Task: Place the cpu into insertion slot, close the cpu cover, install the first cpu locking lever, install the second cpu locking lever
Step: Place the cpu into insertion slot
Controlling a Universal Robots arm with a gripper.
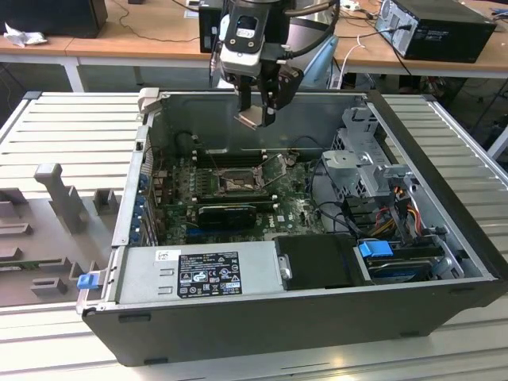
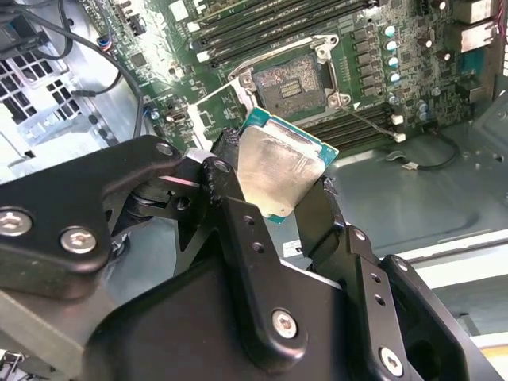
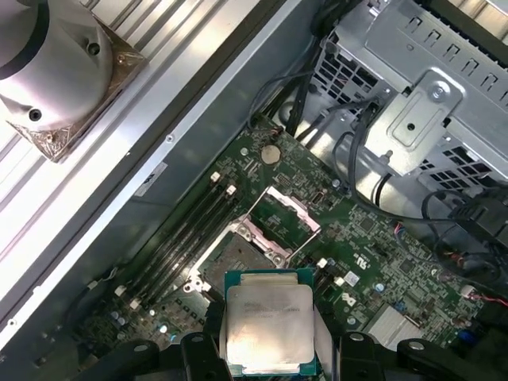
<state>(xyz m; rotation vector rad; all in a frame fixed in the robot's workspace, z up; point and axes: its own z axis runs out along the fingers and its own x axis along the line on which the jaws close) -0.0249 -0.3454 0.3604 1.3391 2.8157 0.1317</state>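
In the exterior view, the open computer case [image 1: 238, 325] held a green motherboard [image 1: 298, 210] at its centre, a power supply [image 1: 202, 270] at six o'clock and a drive cage [image 1: 357, 163] at three o'clock. The gripper [image 1: 257, 116] hung near the twelve o'clock wall, pinching the cpu [image 1: 251, 121]. The insertion slot [image 1: 236, 183] stood open, the cpu cover [image 1: 275, 167] tilted up beside it. In the second wrist view, both fingers [image 2: 230, 198] clamped the cpu [image 2: 278, 171] by opposite edges. In the first wrist view, the cpu [image 3: 267, 321] hovered near the uncovered insertion slot [image 3: 232, 258].
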